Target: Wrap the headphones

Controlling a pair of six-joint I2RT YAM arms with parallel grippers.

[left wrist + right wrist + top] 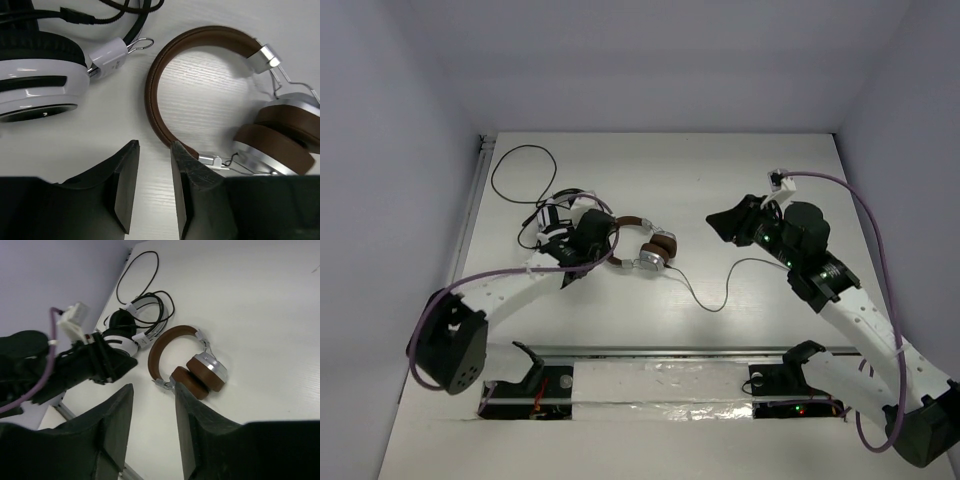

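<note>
Now, top external: the headphones [645, 250] lie flat on the table [790, 160], just beside the left gripper [592, 238]. Their thin dark cable [705, 300] trails loose toward the right gripper [732, 225], not yet wound. A white-and-black headset [555, 215] sits beyond the left gripper.

Left wrist: left gripper [154, 152] parted, nothing between the jaws. One finger is at the lower end of the brown headband [200, 36]; cannot tell whether it touches.

Right wrist: right gripper [152, 395] spread and empty, the headphones [197, 372] beyond its fingertips.

Handling, by judgement: light; the headband is stiff but springy with a smooth covering that may slip, and the cups hang on thin wire yokes, so avoid those. The cable is limp and will flop. Pin the headband mid-arc and take the cable close to the cup.
</note>
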